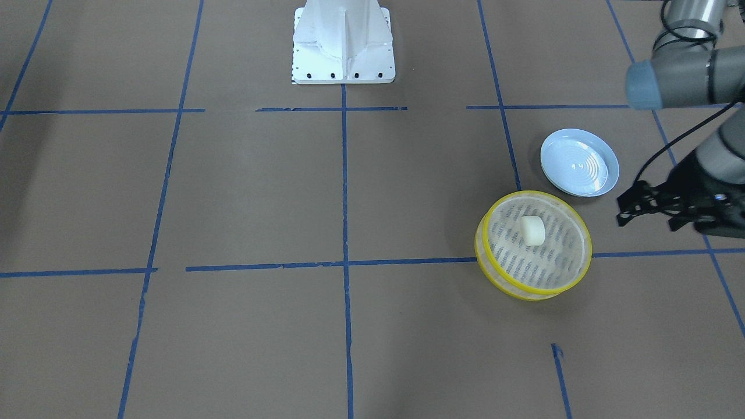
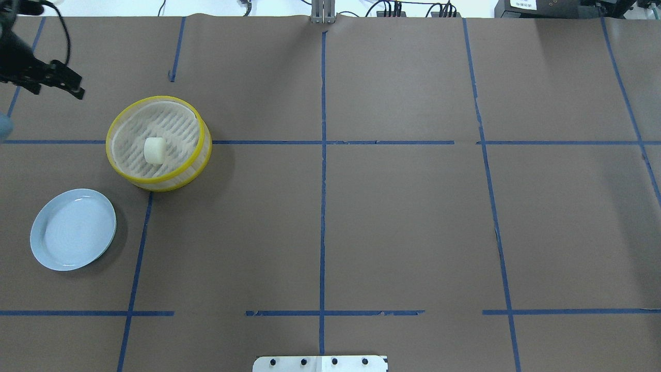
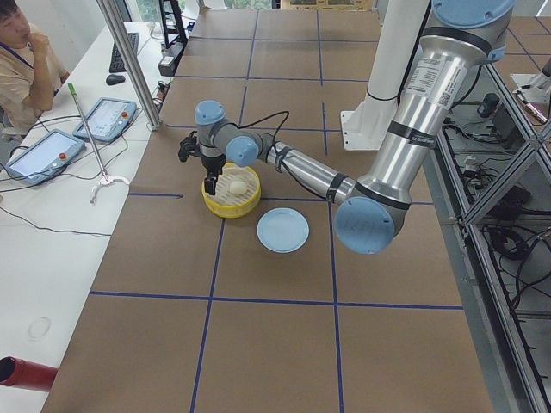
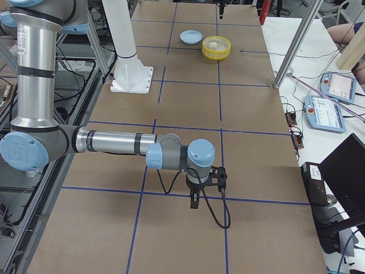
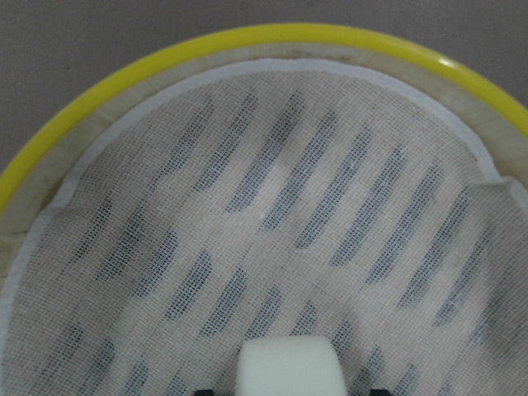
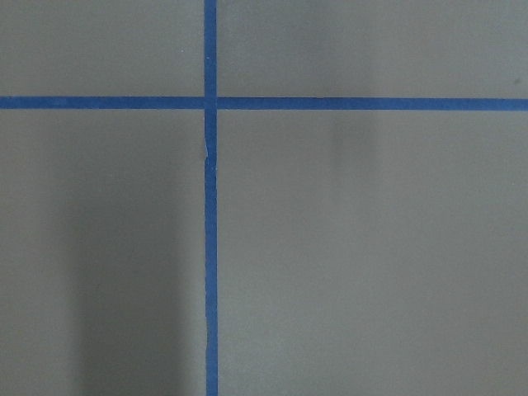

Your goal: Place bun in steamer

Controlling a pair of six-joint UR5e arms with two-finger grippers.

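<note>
Worktop (image 2: 361, 206) shows you one steamer (image 2: 178, 181), one bun (image 2: 154, 150) inside, one plate (image 2: 72, 230). Left claw (image 1: 621, 210) spread, empty. Right claw (image 4: 207, 189): spread, empty.

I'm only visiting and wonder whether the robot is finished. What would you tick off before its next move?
1. Bun inside the steamer: ok, it lies on the slatted floor near the middle.
2. Left gripper holds nothing: ok, it is open and beside the steamer, not touching it.
3. Steamer sits flat on the table: ok.
4. Plate apart from the steamer: ok, there is a gap between them and nothing lies on the plate.
5. Right gripper out of the way: ok, it is far off over bare table. Open or shut: open.
</note>
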